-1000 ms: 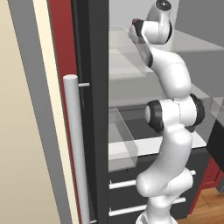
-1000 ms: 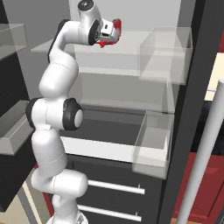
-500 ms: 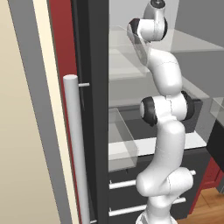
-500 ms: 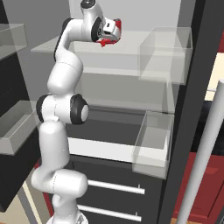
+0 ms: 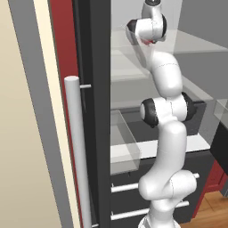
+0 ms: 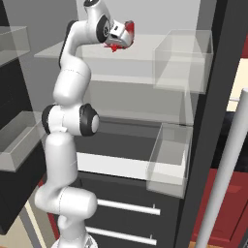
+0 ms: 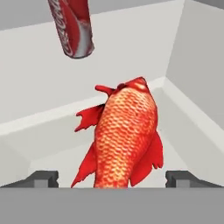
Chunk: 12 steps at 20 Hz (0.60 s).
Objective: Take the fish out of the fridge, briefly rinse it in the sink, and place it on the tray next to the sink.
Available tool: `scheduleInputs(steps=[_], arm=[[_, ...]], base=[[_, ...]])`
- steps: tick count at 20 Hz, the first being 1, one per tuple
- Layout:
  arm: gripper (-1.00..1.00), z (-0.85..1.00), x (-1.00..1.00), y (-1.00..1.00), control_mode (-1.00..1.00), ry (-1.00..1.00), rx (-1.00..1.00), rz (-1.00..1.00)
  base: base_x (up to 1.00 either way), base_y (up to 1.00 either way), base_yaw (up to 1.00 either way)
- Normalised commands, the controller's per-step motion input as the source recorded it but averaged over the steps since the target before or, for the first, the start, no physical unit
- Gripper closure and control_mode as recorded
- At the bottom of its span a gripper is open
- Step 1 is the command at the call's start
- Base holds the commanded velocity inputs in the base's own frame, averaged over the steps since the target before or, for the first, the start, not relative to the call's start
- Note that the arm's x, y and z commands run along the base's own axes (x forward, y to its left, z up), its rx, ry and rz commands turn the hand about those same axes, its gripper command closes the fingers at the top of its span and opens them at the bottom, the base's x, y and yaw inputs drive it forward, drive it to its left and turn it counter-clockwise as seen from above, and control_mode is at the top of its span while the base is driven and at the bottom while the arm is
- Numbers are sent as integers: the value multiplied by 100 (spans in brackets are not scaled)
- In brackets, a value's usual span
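Hand view shows the fish [image 7: 124, 138] straight ahead between the wide-open gripper [image 7: 112, 178] tips, its long axis pointing away, seemingly not yet gripped.

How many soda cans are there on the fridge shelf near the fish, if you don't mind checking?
1: a red soda can beyond the fish, toward the shelf's back in the hand view. Others may be hidden outside that view.

The fish [image 7: 124, 135] looks scaly and matt, the soda can [image 7: 72, 27] glossy printed metal, the fridge [image 6: 213, 97] frame dark and smooth, its handle [image 5: 79, 151] satin silver metal, its door bins [image 6: 181, 60] clear plastic.
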Motion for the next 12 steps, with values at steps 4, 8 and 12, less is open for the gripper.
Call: scheduleInputs(steps=[4, 8, 12], arm=[[100, -42, 0, 1, -100, -6, 1, -14], [100, -43, 0, 0, -100, -16, 2, -15], [100, -19, 0, 0, -100, -8, 1, -8]], base=[[0, 0, 0], [0, 0, 0], [0, 0, 0]])
